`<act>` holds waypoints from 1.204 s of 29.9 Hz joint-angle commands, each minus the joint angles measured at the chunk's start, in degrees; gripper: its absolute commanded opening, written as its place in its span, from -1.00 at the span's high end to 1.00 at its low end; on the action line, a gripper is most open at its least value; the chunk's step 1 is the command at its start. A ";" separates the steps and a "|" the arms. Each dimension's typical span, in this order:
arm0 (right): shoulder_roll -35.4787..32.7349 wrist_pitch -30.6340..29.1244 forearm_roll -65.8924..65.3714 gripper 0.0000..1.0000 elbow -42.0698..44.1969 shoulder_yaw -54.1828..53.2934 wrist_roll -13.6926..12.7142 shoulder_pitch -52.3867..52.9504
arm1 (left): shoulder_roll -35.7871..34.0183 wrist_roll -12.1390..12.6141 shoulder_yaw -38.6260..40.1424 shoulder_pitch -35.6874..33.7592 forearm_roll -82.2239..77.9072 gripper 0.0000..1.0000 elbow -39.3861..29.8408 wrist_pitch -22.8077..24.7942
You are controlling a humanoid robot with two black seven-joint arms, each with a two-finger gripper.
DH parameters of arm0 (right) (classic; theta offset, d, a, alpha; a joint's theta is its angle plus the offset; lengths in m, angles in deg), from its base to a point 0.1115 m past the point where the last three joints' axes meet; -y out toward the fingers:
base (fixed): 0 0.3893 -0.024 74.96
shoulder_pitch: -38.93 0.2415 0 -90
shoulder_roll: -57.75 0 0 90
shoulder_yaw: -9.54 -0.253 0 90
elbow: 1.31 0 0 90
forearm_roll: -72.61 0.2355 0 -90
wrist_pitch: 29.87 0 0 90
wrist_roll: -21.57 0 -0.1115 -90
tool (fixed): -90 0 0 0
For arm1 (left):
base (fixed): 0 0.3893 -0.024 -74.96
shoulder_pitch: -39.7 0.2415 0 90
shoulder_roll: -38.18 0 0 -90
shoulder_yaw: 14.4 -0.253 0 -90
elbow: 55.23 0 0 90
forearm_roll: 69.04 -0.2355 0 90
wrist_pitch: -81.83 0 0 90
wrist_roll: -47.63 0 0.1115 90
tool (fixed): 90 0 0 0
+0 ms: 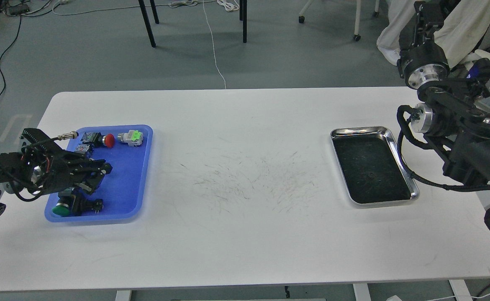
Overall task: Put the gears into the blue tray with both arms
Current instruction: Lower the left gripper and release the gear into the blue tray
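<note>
One blue tray [132, 200] and one silver tray [395, 142] lie on the counter [245, 133]. Our left fingers [98, 171] hover over the blue tray, slightly parted, grasping nothing we can discern. Three push-button switches [102, 140] surround them. No gears are resolvable. Our right fingers [422, 16], raised beyond the silver tray, are indistinct.

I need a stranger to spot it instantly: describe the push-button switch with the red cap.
Start at the white table and find the blue tray near its left end. Along the tray's far edge sit two switches; the red-capped switch is the left one. Its round red cap distinguishes it from the green-fronted switch beside it.
</note>
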State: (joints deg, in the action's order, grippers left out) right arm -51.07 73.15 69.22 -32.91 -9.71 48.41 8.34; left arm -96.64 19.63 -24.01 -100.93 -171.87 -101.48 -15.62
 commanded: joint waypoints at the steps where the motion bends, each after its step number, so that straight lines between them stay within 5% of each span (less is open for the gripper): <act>1: 1.42 -0.10 0.05 -0.90 -0.14 -3.16 0.14 -1.67 | 1.23 0.00 0.03 0.27 0.00 0.86 1.33 -0.11; 36: 3.01 0.34 -0.91 -0.90 -0.49 -2.73 0.75 -2.73 | 8.35 0.00 -0.06 2.47 6.33 0.75 12.23 -1.69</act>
State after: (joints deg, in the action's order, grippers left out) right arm -48.07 73.48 68.31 -33.32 -12.48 49.17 5.55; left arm -89.33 19.63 -23.98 -98.89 -166.40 -91.23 -16.78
